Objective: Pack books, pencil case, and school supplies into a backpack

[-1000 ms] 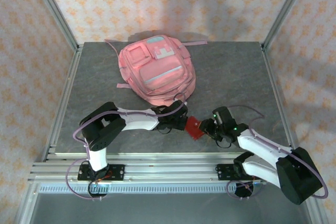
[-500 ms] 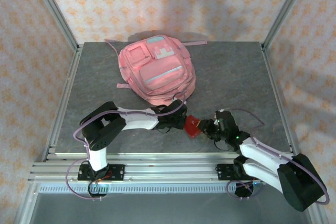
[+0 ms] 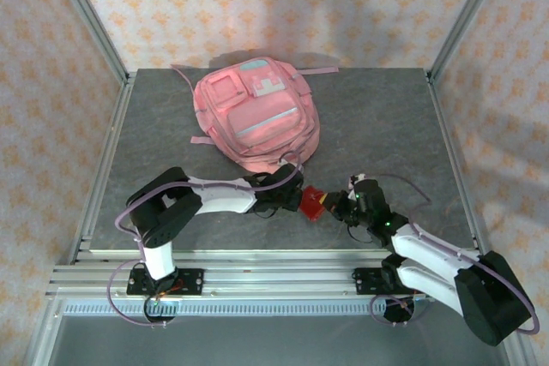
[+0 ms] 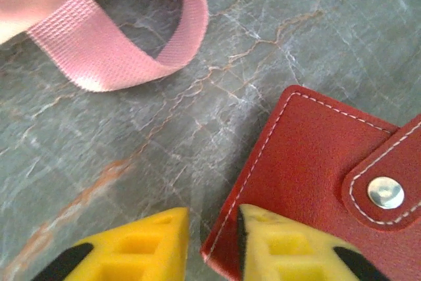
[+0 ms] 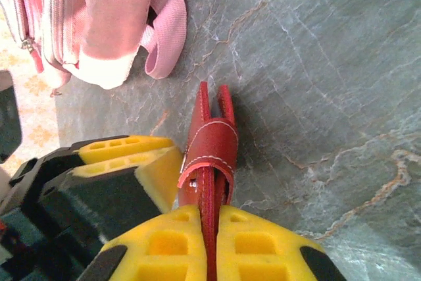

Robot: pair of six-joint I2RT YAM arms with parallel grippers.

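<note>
**Pad pinched at edge, short of backpack**

Pad [image 5: 209, 143] is being held tilted over the table [image 3: 386, 126], between both arms and near the backpack [image 3: 257, 113]. It is looking light, thin and stiff-covered, with a stitched leathery skin that should grip well. A snap [image 4: 386, 192] is holding its flap shut, so the flat covers are the place to pinch. The right gripper [image 5: 209, 218] is clamping those covers. The left gripper [image 4: 214, 228] is showing parted jaws with the pad's corner lying against one finger, unclamped. A loose strap [image 4: 118, 57] is lying beside the pad, likely to snag on the way in.
</note>
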